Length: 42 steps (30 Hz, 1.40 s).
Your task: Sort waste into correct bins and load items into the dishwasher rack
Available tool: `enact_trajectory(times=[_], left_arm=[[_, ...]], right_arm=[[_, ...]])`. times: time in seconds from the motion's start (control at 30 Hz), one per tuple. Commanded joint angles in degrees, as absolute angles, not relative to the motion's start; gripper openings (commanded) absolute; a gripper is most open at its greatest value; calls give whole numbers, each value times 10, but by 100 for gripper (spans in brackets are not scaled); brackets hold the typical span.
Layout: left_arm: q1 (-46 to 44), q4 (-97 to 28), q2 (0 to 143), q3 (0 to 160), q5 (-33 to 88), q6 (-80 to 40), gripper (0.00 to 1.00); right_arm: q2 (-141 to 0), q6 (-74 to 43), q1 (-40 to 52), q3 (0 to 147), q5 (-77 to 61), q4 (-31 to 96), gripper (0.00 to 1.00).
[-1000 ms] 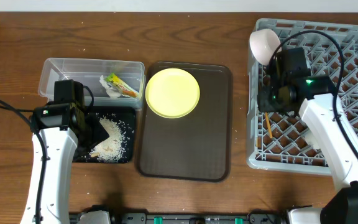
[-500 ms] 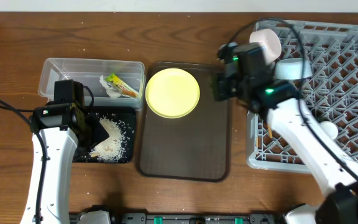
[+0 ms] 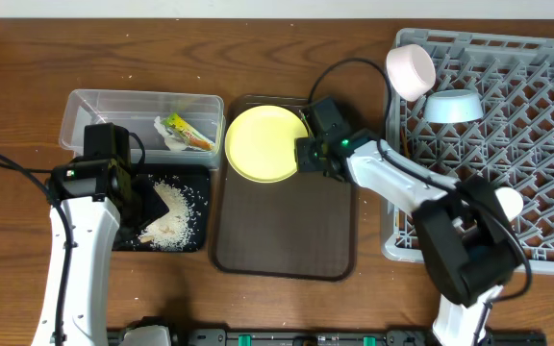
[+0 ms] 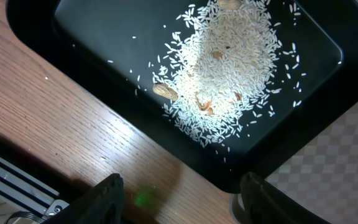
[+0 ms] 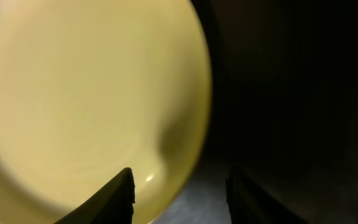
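Both left gripper and right gripper hung open, the latter at the rim of the yellow plate (upper centre). A shallow pinch might drop it.

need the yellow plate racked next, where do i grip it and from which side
Probably its right rim, coming in from the right. The yellow plate lies flat on the brown serving tray, so only the thin edge offers a pinch, and the right gripper sits open at that edge.

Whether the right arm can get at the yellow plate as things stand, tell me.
Probably yes. The right gripper hangs open at the rim of the yellow plate, which is bare, and nothing on the brown tray blocks it.
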<state>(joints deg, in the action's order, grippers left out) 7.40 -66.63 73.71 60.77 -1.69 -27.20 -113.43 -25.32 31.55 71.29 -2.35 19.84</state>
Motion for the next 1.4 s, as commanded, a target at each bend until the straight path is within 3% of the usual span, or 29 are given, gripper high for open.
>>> enact_trajectory(times=[0.0,0.27,0.37,0.87,1.1,1.37], left_arm=[[76,-668,733,605,-19,-277,63],[76,-668,733,605,-19,-278,63],[76,-668,733,605,-19,-277,63],[76,-668,733,605,-19,-277,63],[76,-668,733,605,-19,-277,63],[76,-667,733,605,-19,-278,63]], right_arm=[[-1155,-283,321,715,-4,198,41],[-1133,-282,313,715,11,214,8],[-1103,-267,302,715,31,236,2],[-821,-119,225,715,140,384,1],[-717,-84,174,715,313,474,1],[-716,-84,131,715,510,544,1]])
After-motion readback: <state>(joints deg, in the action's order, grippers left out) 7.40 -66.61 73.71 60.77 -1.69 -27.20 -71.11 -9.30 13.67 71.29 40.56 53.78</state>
